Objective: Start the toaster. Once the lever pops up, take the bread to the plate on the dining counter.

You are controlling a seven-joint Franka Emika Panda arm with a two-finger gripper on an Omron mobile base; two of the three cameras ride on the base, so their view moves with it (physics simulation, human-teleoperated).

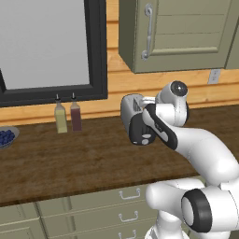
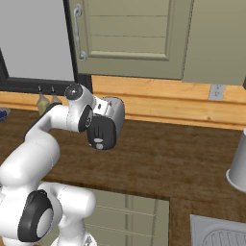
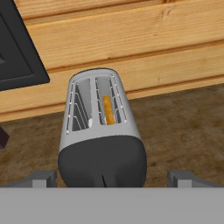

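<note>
Hand (image 3: 112, 178) wide open, holding nothing, fingertips either side of toaster's (image 3: 101, 135) black end. Bread (image 3: 108, 110) sits in toaster's right slot. Toaster on dark wood-grain table (image 1: 56, 161), olive drawers below; behind: plank wall, two bottles (image 1: 68, 117), black-framed window (image 1: 51, 46).

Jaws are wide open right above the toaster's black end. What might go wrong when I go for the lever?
1. The lever is a small tab close to the round knob; the gripper may press the knob instead.
2. With jaws spread wider than the toaster, a finger could catch its body and shove it along the worktop.
3. The bread sits in one slot; a shove may jostle it.
</note>
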